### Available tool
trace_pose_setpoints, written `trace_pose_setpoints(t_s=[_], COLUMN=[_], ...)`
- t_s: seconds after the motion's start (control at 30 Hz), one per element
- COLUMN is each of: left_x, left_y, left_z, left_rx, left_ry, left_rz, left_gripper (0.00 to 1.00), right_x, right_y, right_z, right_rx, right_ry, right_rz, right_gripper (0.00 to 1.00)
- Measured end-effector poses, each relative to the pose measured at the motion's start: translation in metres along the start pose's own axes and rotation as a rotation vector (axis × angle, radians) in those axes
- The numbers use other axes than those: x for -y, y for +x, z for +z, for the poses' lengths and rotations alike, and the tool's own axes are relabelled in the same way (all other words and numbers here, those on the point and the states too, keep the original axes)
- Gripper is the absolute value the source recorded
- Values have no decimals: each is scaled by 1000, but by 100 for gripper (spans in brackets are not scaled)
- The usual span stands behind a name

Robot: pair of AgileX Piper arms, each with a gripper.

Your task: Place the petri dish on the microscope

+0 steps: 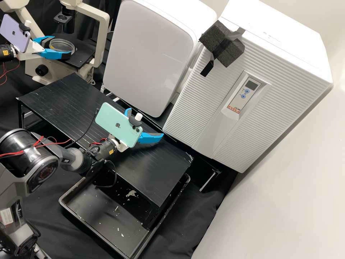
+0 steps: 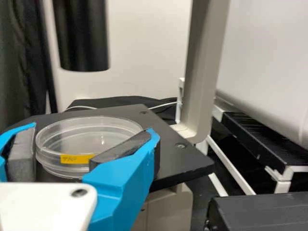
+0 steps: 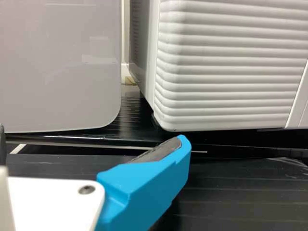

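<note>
A clear, round plastic petri dish (image 2: 89, 132) is being grasped by the left blue-fingered pincer (image 1: 61, 46), a flat black microscope stage (image 2: 175, 161) being seen beneath; the right blue-fingered pincer (image 1: 146, 122) is being held spread above a black ridged platform (image 1: 161, 163).

White ribbed cabinet (image 1: 201, 104): red-and-black print and button symbols on its control panel (image 1: 243, 94); well apart from it, dark characters on the petri dish's (image 2: 48, 155) yellow label (image 2: 77, 159); nearer it, a dark emblem (image 1: 118, 125) on the mint phone (image 1: 107, 117); farther, another on the lilac phone (image 1: 19, 39).
</note>
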Motion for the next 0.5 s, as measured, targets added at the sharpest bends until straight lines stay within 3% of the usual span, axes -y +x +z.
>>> trace_pose_setpoints(t_s=[0.13,0.43,0.47,0.5], left_x=[2,2,2,1], left_y=[15,17,17,17], left_z=[-8,-9,-9,-9], left_rx=[-42,-45,-45,-44], left_ry=[-15,-15,-15,-15], left_rz=[5,9,11,13], left_gripper=[0,0,100,100], right_x=[0,0,0,0], right_y=[0,0,0,0], right_z=[0,0,0,0], right_rx=[0,0,0,0], right_ry=[0,0,0,0], right_rz=[0,0,0,0], right_gripper=[100,100,100,100])
